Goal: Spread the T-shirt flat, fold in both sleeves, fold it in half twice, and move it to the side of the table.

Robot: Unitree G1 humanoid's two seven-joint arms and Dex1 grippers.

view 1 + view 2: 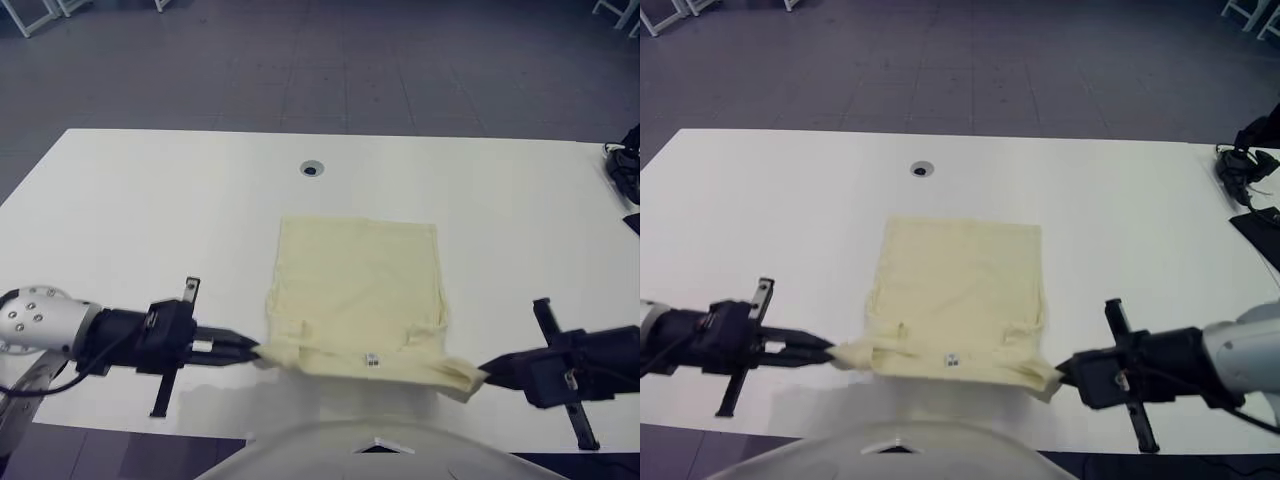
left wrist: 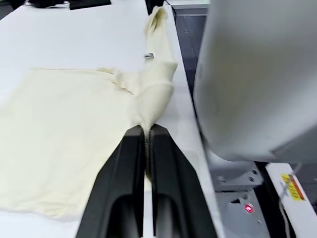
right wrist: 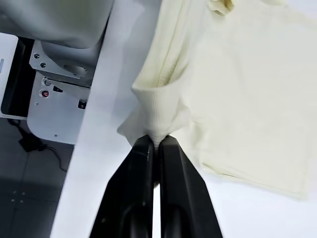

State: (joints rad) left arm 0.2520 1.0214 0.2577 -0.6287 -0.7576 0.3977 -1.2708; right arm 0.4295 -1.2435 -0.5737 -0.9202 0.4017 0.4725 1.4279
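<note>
T-shirt [image 1: 357, 295] on table [image 1: 150, 220], grommet [image 1: 311, 168] beyond, cables [image 1: 1243, 168] far rt

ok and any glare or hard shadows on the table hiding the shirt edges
left eye view: table evenly lit, no glare, only a soft grey shade below the T-shirt at its near edge; left wrist view: dull sheen on the left claw, no hot spots; right wrist view: thin soft shadow along the shirt's edge near the right claw, pale cloth on white, low contrast.
</note>
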